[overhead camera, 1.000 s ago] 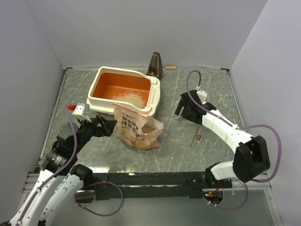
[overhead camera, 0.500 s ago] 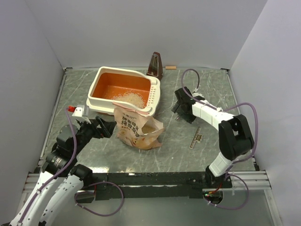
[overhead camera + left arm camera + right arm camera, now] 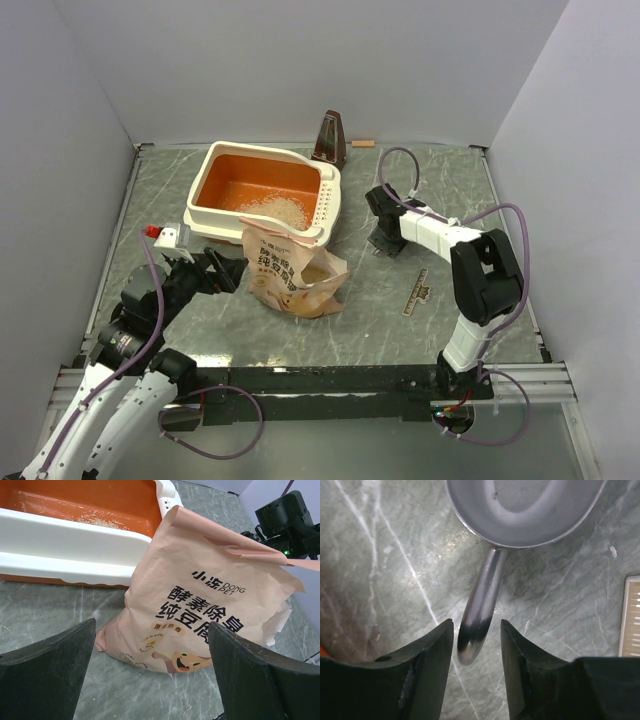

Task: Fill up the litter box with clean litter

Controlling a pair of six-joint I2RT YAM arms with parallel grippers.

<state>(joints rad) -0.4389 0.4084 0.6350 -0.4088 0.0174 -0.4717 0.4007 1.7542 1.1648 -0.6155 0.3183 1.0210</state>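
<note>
The litter box (image 3: pixel 225 222) stands toward the far left corner of the tabletop. The clean litter (image 3: pixel 280 208) lies as a small heap inside it, by its near wall. A tan bag (image 3: pixel 290 278) sits just at the box's near side. The left gripper (image 3: pixel 151 626) faces the bag with jaws wide apart, not touching it. The right gripper (image 3: pixel 476 625) has its jaws apart on both sides of a metal scoop (image 3: pixel 525 510) handle, with thin gaps, not clamped
</note>
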